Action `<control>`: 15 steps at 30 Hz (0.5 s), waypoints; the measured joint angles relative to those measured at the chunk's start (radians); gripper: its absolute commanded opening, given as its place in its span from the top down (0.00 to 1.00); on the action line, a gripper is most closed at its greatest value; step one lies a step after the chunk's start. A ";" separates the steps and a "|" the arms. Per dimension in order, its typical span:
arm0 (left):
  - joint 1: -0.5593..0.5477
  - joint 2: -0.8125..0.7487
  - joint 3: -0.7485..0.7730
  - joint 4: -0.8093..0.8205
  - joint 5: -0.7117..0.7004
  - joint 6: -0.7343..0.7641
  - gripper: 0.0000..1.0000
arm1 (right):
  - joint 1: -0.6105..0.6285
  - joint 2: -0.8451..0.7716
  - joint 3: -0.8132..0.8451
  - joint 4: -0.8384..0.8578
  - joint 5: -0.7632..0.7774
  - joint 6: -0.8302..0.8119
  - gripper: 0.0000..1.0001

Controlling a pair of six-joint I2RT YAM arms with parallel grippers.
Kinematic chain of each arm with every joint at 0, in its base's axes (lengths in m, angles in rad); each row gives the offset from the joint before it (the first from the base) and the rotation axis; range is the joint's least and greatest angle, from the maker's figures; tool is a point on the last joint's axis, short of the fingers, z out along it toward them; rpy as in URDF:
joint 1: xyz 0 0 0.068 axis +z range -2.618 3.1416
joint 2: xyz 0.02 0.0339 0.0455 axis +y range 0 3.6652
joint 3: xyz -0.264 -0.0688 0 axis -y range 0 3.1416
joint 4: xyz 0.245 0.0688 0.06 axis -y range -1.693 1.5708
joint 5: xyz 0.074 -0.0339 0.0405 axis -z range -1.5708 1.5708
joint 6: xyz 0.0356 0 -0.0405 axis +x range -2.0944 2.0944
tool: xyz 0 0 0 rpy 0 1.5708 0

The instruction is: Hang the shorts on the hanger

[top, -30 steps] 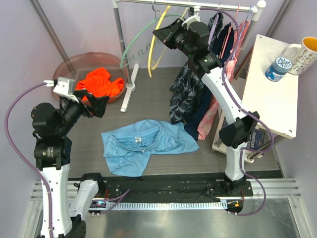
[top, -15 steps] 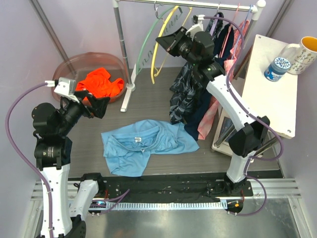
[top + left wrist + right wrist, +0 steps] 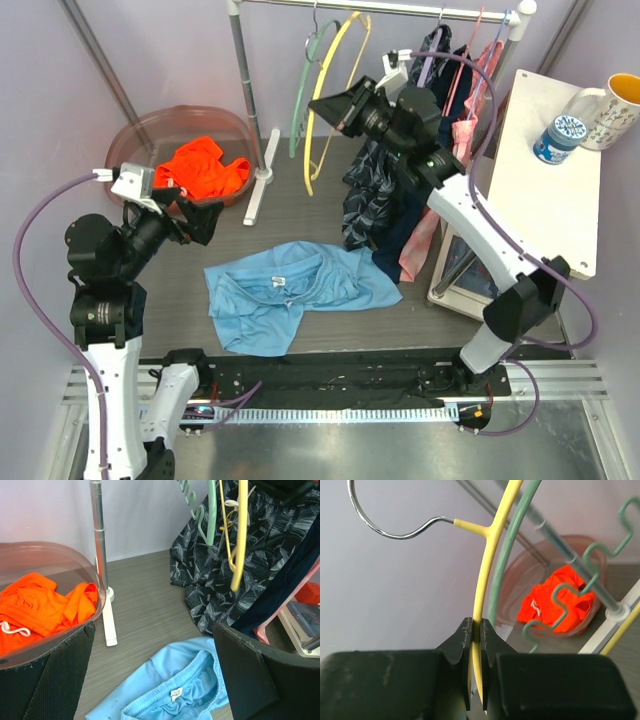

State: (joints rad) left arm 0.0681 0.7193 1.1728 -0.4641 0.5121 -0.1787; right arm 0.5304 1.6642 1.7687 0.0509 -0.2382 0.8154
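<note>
The light blue shorts [image 3: 290,290] lie spread flat on the dark table, waistband up [image 3: 175,680]. My left gripper [image 3: 195,215] hovers open above and to their left, and they show between its wide-apart fingers [image 3: 152,635]. The yellow hanger [image 3: 325,90] hangs steeply below the rack rail beside a pale green one [image 3: 300,90]. My right gripper [image 3: 322,105] is shut on the yellow hanger's arm [image 3: 487,555], just below its metal hook [image 3: 385,527]. The jaws [image 3: 477,630] pinch the thin bar. That hook shows against the wall with no rail through it.
A clear tub [image 3: 140,130] at back left holds an orange garment [image 3: 200,165]. The rack's pole [image 3: 250,100] stands between tub and hangers. Dark patterned and pink clothes [image 3: 380,190] hang at right. A white side table [image 3: 540,190] carries a mug [image 3: 620,105] and a bottle [image 3: 560,135].
My right gripper has carried the yellow hanger lower and nearer in the top view, and both hangers now hang steeper. The left arm has barely shifted. The shorts lie unmoved.
</note>
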 measured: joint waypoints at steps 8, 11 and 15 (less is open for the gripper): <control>0.000 -0.076 -0.038 -0.028 0.042 0.035 0.00 | 0.067 -0.280 -0.315 -0.042 -0.066 -0.040 0.99; 0.000 -0.125 -0.066 -0.046 0.072 0.058 0.00 | 0.079 -0.409 -0.423 -0.066 -0.096 -0.088 0.99; 0.000 -0.188 -0.111 -0.077 0.134 0.088 0.00 | 0.094 -0.547 -0.533 -0.090 -0.146 -0.146 0.99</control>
State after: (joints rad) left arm 0.0681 0.5316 1.0615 -0.5411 0.6456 -0.0910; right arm 0.6247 1.1168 1.2362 -0.0391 -0.3847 0.6697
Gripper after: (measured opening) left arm 0.996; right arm 0.113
